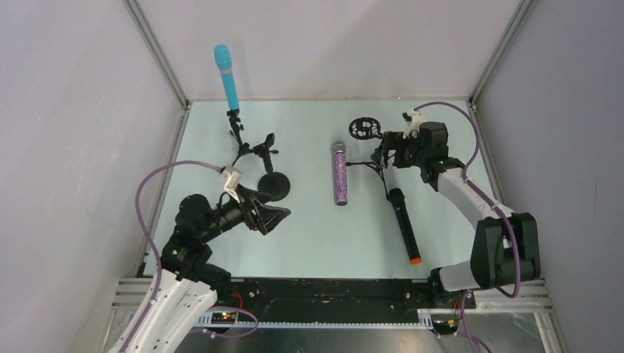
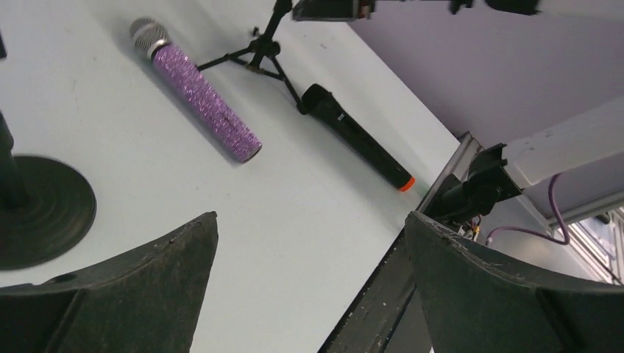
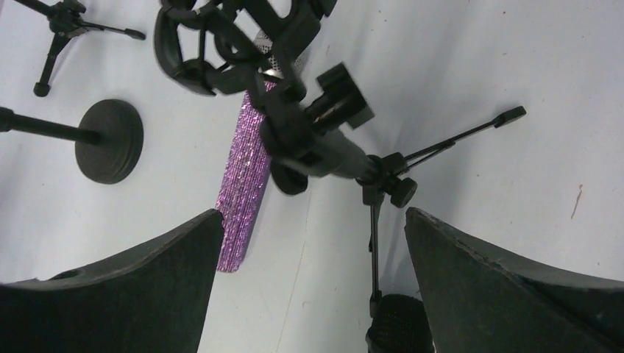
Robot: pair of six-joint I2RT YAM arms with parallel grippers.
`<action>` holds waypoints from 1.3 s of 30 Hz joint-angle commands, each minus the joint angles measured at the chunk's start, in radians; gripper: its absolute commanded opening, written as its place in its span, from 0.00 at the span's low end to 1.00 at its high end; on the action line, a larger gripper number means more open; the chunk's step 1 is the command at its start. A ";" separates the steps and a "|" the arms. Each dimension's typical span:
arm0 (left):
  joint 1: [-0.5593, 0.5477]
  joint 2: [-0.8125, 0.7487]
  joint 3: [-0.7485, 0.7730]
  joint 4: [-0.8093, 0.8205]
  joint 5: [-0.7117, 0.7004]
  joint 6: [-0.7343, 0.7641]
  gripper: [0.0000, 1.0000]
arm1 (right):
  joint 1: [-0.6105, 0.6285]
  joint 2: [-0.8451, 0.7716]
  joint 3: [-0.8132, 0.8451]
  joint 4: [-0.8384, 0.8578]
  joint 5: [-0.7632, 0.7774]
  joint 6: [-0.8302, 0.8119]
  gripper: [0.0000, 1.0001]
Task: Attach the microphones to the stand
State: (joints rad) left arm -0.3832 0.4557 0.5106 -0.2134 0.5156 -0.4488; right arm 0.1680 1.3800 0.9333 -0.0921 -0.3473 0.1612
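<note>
Blue mic [image 1: 227, 77] upright on stand [image 1: 237, 137]; purple mic [image 1: 340, 176] and black mic [image 1: 405, 224] lie flat. Left gripper [image 1: 276, 218] and right gripper [image 1: 381, 156] both released.

We look down on a pale green table [image 1: 309, 243]. The purple glitter microphone [image 1: 340, 175] lies flat mid-table, with the black microphone [image 1: 405, 224] to its right, orange end nearest us. A round-base stand [image 1: 274, 185], a back-left tripod [image 1: 239, 143] and a right-hand tripod [image 1: 379, 170] stand on it.

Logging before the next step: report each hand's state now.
Left hand: open, holding nothing.
Right hand: open, holding nothing, close to the tripod stand.
</note>
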 commanded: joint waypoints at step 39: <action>-0.002 -0.102 0.008 -0.132 0.001 0.127 1.00 | 0.060 0.006 0.147 0.274 0.008 -0.007 0.25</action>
State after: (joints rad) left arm -0.3840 0.3470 0.5194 -0.3565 0.5034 -0.3389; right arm 0.2260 1.4620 1.0412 0.1089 -0.3523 0.1631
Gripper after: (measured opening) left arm 0.996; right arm 0.456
